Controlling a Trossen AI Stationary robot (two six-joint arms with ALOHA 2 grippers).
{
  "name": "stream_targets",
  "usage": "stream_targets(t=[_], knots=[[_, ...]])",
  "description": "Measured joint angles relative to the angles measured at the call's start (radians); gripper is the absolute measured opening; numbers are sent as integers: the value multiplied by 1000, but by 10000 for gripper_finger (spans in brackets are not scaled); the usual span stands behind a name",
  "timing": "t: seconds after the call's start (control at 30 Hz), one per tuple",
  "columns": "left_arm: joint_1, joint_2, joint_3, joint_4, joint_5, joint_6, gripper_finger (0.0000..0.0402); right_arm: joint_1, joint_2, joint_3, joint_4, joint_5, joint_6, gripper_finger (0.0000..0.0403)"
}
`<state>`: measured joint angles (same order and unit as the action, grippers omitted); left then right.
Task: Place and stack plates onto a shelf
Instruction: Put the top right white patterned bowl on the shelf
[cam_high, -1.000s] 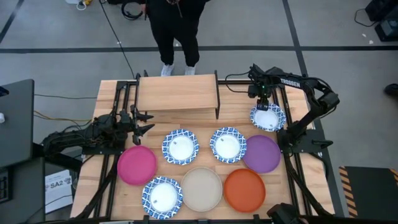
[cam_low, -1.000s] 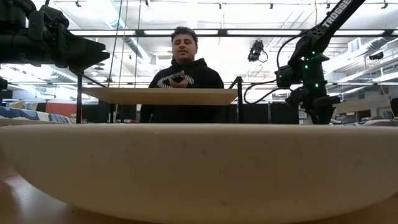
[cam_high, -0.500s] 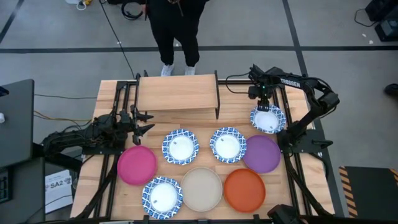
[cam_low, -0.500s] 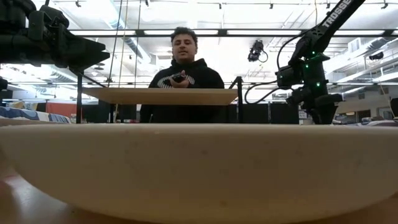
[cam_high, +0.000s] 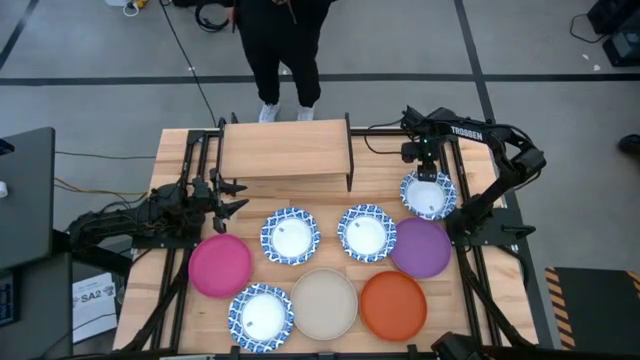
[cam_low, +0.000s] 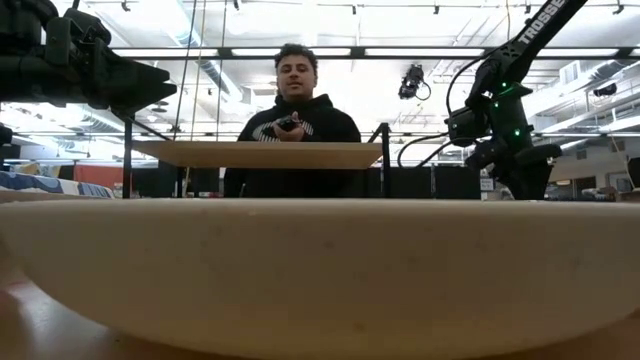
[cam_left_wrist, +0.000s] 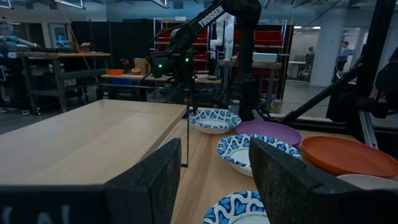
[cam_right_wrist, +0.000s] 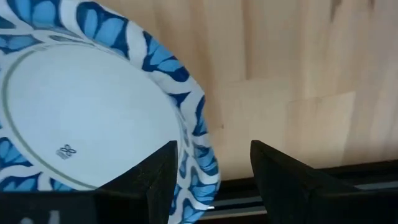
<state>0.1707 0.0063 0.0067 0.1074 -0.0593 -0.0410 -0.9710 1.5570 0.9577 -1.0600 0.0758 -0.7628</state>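
Eight plates lie flat on the plank table. One blue-rimmed white plate (cam_high: 430, 195) sits at the far right, with three more (cam_high: 289, 236) (cam_high: 366, 232) (cam_high: 261, 315) nearer. The rest are pink (cam_high: 220, 264), purple (cam_high: 420, 247), beige (cam_high: 324, 303) and orange (cam_high: 393, 304). The shelf (cam_high: 285, 150) stands bare at the far middle. My right gripper (cam_high: 424, 165) is open and points down over the far-right plate's far rim (cam_right_wrist: 200, 163). One finger is over the plate's inside and one is outside it. My left gripper (cam_high: 232, 196) waits open, left of the plates.
A person (cam_high: 280, 50) stands just beyond the table's far edge, behind the shelf. The beige plate's rim (cam_low: 320, 270) fills the low view close up. Black frame rails run along the table's left and right sides (cam_high: 465, 260). Bare wood shows between the shelf and the plate rows.
My right gripper has shifted a little toward the table's far right over the plate's far rim, staying open. The blue-rimmed plate under it now shows more of its far side. My left arm has kept still.
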Motion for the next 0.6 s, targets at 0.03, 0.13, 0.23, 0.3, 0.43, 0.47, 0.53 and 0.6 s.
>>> stream_targets(t=[0.03, 0.13, 0.23, 0.3, 0.43, 0.47, 0.53, 0.6], knots=[[0, 0, 0, 0, 0, 0, 196, 0, 0, 0, -2, -6, 0, 208], [0, 0, 0, 0, 0, 0, 196, 0, 0, 0, 8, -10, 0, 208], [0, 0, 0, 0, 0, 0, 196, 0, 0, 0, 14, -28, 0, 208], [0, 0, 0, 0, 0, 0, 196, 0, 4, 0, 14, -52, 0, 208], [0, 0, 0, 0, 0, 0, 196, 3, 23, 0, 14, -45, -2, 206], [0, 0, 0, 0, 0, 0, 196, 7, 26, 0, 13, -36, -3, 204], [0, 0, 0, 0, 0, 0, 196, 13, 32, 0, 12, -28, -4, 199], [0, 0, 0, 0, 0, 0, 196, 15, 37, 0, 13, -38, -4, 192]])
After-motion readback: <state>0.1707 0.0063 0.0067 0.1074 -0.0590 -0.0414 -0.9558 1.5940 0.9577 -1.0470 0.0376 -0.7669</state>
